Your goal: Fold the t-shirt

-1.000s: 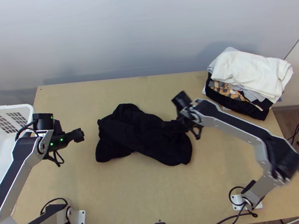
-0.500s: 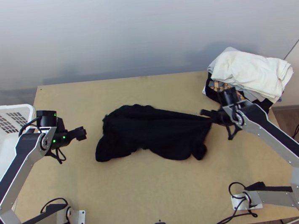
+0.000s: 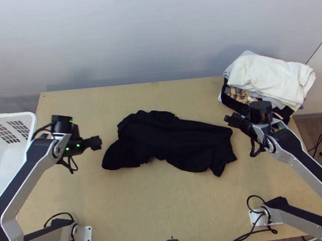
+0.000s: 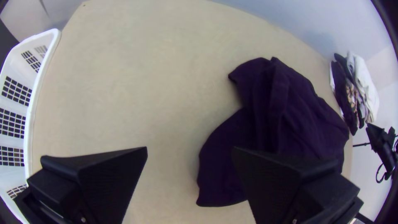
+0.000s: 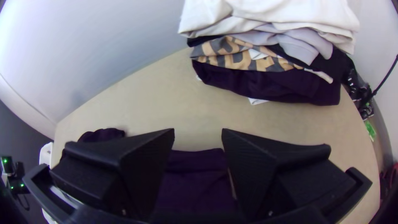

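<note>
The black t-shirt (image 3: 172, 140) lies bunched and partly stretched out across the middle of the table, creased, with an uneven outline. My left gripper (image 3: 98, 142) is above the table just left of the shirt; in the left wrist view this gripper (image 4: 188, 151) stands open, with one finger in front of the dark cloth (image 4: 290, 112). Off the shirt's right end is my right gripper (image 3: 228, 119). In the right wrist view that gripper (image 5: 198, 132) is open, and part of the shirt (image 5: 197, 178) shows beyond the gap between its fingers.
A pile of clothes (image 3: 270, 76), white on top, sits at the table's back right corner, close to the right gripper. A white plastic basket (image 3: 29, 116) stands at the left edge. Cables run along the near edge.
The right gripper pulled the shirt's right part out to the right, then let go and moved slightly farther right. The shirt now lies longer and flatter. My left gripper shifted a little right.
</note>
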